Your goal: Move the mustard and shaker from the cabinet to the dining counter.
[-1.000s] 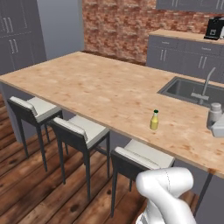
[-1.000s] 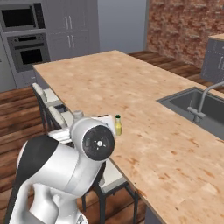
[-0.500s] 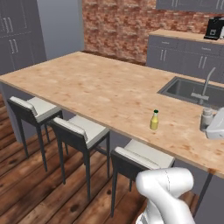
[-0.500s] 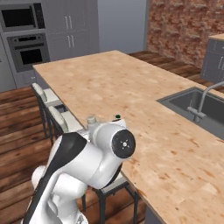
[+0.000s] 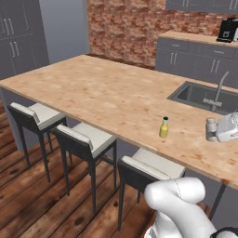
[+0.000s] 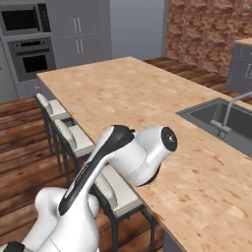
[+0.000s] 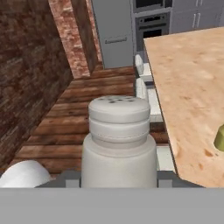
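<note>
The mustard, a slim yellow bottle with a dark cap, stands upright on the dining counter near its front edge. Just right of it, the grey shaker hangs upright low over the counter, with my gripper shut on it from the right. In the hand view the shaker rises between my fingertips, and the mustard's edge shows at the right over the counter. My arm hides the mustard in the right base view. The cabinet is out of view.
A dark sink with a tap lies in the counter behind the mustard. Three white-cushioned stools line the counter's near side. A black coffee machine stands on the back counter. A built-in oven sits in the far wall.
My hand has carried the shaker leftward and lower over the counter, closer to the mustard. The arm has swung out over the counter. The mustard has stayed put.
</note>
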Tool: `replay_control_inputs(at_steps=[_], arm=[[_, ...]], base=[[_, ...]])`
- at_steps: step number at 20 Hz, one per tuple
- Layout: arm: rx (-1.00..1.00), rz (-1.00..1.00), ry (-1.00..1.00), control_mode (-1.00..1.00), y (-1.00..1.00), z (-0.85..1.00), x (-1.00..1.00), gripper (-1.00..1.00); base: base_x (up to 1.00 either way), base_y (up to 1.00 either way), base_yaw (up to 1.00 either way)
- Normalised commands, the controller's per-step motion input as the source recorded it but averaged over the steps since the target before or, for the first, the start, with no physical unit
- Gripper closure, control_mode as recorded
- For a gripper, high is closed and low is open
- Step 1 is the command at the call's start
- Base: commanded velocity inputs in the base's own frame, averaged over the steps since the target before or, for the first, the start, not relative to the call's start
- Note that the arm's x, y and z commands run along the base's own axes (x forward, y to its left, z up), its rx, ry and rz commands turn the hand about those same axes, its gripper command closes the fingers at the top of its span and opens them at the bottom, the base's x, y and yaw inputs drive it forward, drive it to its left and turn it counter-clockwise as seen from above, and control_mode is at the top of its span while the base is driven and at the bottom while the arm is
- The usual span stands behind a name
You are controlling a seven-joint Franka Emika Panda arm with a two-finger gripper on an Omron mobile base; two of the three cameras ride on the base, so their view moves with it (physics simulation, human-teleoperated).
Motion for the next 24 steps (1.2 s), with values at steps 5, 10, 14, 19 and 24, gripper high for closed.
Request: replay_control_inputs(at_steps=[5,10,14,19,24], arm=[[0.01,0.1,0.03,-1.0,-0.09,-0.41,0.42,1.0],[0.0,0.1,-0.01,-1.0,-0.01,-0.53,0.32,1.0],[0.01,0.03,-0.05,-1.0,-0.02,-0.4,0.48,1.0],[0.03,0.06,0.0,-1.0,-0.19,-0.32,0.55,1.0],[0.0,0.08,0.0,-1.0,-0.17,-0.29,0.52,1.0]], base=[[0.0,0.0,0.0],[0.0,0.0,0.0],[0.0,0.0,0.0],[0.0,0.0,0.0],[0.0,0.0,0.0]])
